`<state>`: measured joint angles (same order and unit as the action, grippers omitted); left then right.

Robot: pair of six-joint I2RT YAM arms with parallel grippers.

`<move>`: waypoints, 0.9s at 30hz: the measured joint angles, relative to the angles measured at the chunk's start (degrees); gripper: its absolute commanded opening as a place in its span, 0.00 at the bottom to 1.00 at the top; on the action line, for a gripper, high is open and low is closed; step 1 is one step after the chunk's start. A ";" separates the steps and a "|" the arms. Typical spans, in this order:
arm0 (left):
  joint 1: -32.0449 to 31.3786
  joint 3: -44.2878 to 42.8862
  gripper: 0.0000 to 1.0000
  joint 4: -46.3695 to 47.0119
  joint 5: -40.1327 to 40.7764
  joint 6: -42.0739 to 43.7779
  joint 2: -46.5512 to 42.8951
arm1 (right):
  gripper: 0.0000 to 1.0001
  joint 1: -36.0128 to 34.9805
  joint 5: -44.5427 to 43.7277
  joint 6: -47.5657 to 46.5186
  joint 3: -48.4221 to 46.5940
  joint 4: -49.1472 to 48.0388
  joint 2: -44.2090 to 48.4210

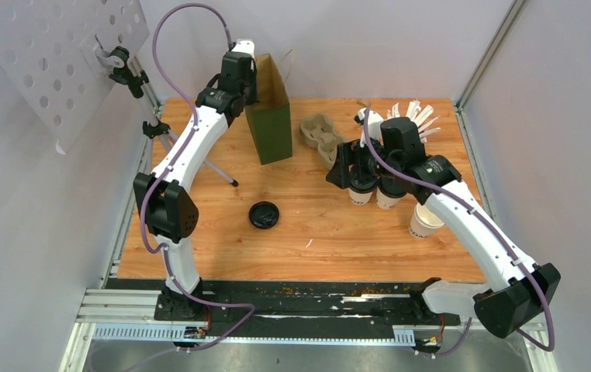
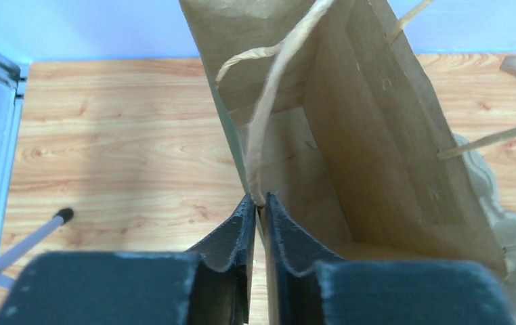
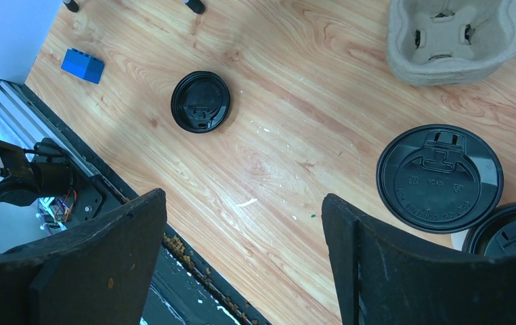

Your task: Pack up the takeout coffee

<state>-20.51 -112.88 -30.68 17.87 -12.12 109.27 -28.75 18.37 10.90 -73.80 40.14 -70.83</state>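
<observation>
The left gripper [image 2: 258, 200] is at the rim of the bag [image 1: 271, 128], its fingers pressed nearly together and pinching the bag's edge where the paper handle comes down. The bag stands upright near the far edge of the table [image 1: 222, 256], left of the middle, green outside and brown inside. A spare lid [image 1: 264, 215], black and round, lies flat near the table's middle. The grey carrier [image 1: 317, 132] sits just right of the bag.

Right of centre, the left cup [image 1: 361, 195] and the right cup [image 1: 388, 200] stand upright side by side, touching or nearly so. They are small, with white paper walls. From the wrist, the left lid [image 3: 439, 177] is a round black disc with a raised rim and a moulded sip tab. The right lid [image 3: 512, 230] is cut off by the frame edge.

The right gripper [image 3: 242, 200] hangs over them, spread wide and holding nothing. White stirrers [image 1: 418, 115] fan out near the far right corner. A bare cup [image 1: 424, 222], unlidded, stands just right of the pair.
</observation>
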 measured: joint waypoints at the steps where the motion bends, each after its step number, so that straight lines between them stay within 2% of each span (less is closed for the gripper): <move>1: 0.00 -0.11 0.07 0.00 -0.48 0.28 0.04 | 0.85 0.00 -0.31 0.00 0.00 0.02 0.00; 3: 0.02 -0.13 0.00 -0.02 -1.33 0.83 0.04 | 0.85 0.00 -0.72 -0.02 0.00 0.26 0.00; 11: 0.04 0.31 0.00 -1.27 -6.45 2.12 -1.31 | 0.86 0.00 -1.81 -0.57 0.00 0.52 -0.02; 27: 0.02 10.78 0.00 -1.84 -21.40 -3.13 -15.17 | 0.85 0.00 -4.90 -2.16 0.00 2.47 0.72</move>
<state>-20.49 -102.10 -32.51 -3.53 -15.25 94.11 -28.75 13.47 8.73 -73.80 42.61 -70.11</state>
